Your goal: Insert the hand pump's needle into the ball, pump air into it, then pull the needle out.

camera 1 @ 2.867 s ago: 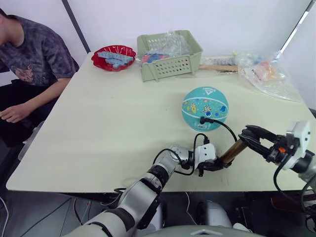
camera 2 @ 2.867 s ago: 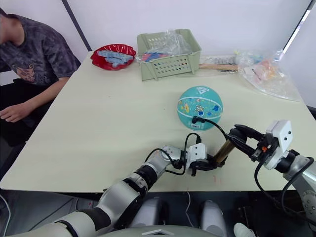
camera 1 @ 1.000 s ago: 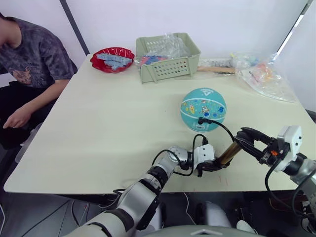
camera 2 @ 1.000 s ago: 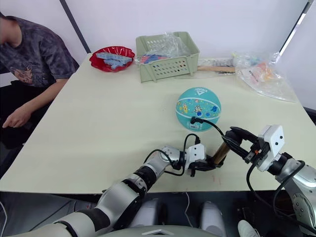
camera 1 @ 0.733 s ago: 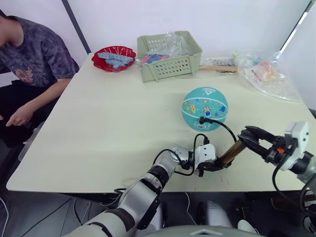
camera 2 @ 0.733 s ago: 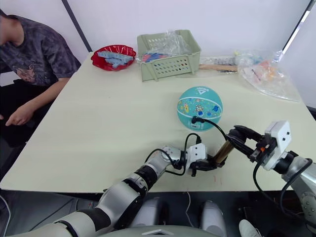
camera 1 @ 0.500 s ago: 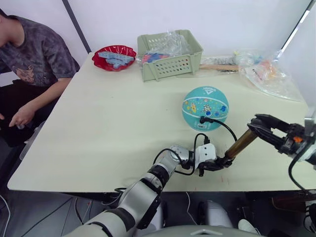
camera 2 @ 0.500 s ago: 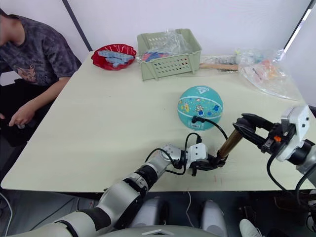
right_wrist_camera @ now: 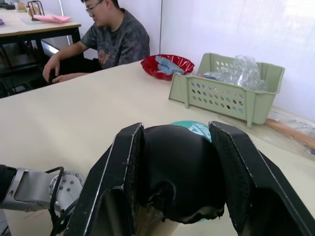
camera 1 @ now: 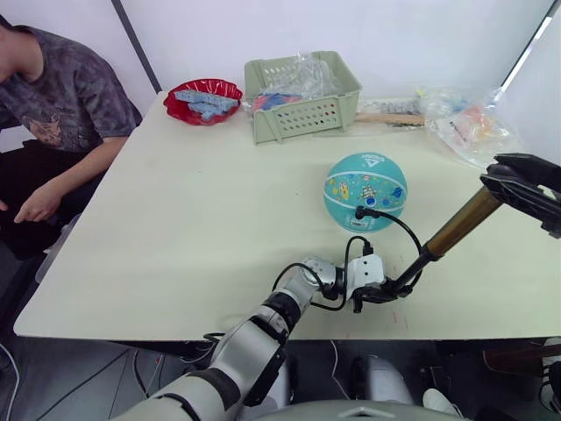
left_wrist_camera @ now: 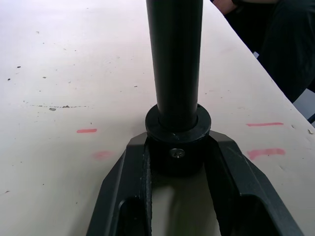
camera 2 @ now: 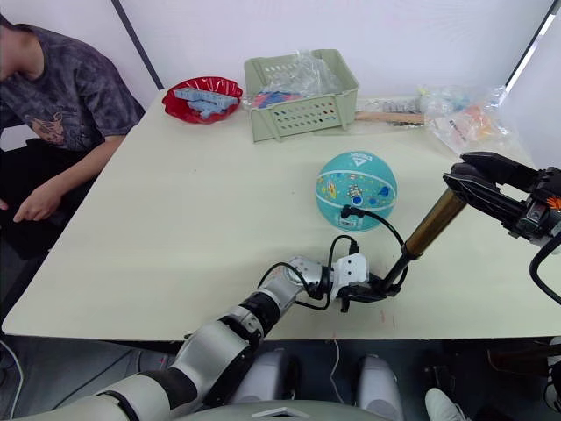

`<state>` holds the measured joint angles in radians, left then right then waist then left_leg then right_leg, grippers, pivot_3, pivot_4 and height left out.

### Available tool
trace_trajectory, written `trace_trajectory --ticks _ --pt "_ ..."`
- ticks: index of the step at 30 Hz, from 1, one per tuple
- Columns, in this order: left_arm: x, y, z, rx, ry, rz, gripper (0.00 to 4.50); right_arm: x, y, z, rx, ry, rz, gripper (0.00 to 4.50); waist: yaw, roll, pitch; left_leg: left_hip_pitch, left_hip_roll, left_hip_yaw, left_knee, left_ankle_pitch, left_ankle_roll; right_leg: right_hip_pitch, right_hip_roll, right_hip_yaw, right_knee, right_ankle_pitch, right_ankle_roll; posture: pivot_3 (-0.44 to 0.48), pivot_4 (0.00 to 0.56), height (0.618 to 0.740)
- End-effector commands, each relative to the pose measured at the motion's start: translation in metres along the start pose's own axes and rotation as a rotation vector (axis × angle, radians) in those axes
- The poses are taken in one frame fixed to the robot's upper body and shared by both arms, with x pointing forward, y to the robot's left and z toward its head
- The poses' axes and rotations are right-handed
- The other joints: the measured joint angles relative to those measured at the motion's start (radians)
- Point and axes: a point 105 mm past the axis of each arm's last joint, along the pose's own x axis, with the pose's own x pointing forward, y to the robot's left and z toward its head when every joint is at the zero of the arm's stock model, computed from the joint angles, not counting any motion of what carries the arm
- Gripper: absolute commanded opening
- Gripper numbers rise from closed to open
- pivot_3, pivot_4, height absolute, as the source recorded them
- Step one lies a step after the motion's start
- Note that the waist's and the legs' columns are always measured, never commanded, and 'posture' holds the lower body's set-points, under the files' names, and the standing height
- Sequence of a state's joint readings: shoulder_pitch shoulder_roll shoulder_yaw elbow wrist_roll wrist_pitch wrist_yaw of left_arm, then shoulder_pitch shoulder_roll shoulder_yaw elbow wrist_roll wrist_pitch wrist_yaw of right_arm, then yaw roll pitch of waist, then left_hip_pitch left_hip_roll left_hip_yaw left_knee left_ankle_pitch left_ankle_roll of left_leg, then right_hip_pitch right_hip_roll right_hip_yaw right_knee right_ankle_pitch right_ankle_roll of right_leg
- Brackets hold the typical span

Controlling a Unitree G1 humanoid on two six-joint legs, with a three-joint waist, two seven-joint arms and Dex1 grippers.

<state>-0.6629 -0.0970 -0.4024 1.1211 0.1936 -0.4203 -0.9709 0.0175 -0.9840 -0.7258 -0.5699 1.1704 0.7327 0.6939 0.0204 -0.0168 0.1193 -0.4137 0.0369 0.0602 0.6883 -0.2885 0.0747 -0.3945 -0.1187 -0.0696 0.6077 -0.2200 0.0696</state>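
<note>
Slanting up from the table's near edge, the hand pump runs its long axis toward the robot's right, its thin dark rod drawn out below the bronze barrel. The left gripper clamps its black base cap; the right gripper clenches the black top handle. Just beyond, the hose loops to the needle, stuck in the smooth teal ball near the slotted green basket.
</note>
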Motion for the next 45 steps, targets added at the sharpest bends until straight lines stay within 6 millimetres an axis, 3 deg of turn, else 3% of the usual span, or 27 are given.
trace_trajectory --ticks 1,5,19,25,28,45 --pt "-0.011 -0.031 -0.060 -0.152 0.194 -0.057 1.11 -0.005 0.003 0.008 -0.069 -0.007 -0.012 1.60 0.000 0.000 0.000 0.000 0.000 0.000 0.000 0.000 0.000 0.000 0.000 0.000 0.000 0.000 0.000 0.000 0.150 0.738" --pt "-0.013 -0.031 -0.061 -0.151 0.196 -0.056 1.11 0.001 0.011 -0.028 -0.033 0.081 0.007 1.60 0.000 -0.002 -0.002 0.000 0.000 0.000 0.000 0.000 0.000 0.001 0.001 0.000 0.000 0.000 0.000 0.000 0.150 0.738" --pt "-0.014 -0.030 -0.062 -0.153 0.197 -0.048 1.11 0.016 0.034 -0.128 0.101 0.149 -0.019 1.60 -0.005 -0.010 -0.013 0.002 0.001 0.000 0.000 0.000 0.000 0.001 0.002 0.000 0.000 0.000 0.000 0.000 0.150 0.738" --pt "-0.014 -0.030 -0.062 -0.154 0.196 -0.047 1.11 0.020 0.042 -0.148 0.090 0.178 -0.001 1.60 -0.006 -0.009 -0.015 0.003 0.001 0.000 0.000 0.000 0.000 0.001 0.002 0.000 0.001 0.000 0.000 0.000 0.150 0.738" --pt "-0.014 -0.030 -0.062 -0.155 0.195 -0.046 1.11 0.021 0.042 -0.147 0.084 0.167 0.001 1.60 -0.006 -0.007 -0.016 0.003 0.001 0.000 0.000 0.000 0.000 0.001 0.002 0.000 0.000 0.000 0.000 0.000 0.150 0.738" --pt "-0.013 -0.030 -0.061 -0.157 0.193 -0.049 1.11 0.009 0.000 -0.038 -0.062 -0.003 -0.032 1.60 -0.003 0.001 -0.005 0.000 0.000 0.000 0.000 0.000 0.000 0.000 0.000 0.000 0.000 0.000 0.000 0.000 0.150 0.738"
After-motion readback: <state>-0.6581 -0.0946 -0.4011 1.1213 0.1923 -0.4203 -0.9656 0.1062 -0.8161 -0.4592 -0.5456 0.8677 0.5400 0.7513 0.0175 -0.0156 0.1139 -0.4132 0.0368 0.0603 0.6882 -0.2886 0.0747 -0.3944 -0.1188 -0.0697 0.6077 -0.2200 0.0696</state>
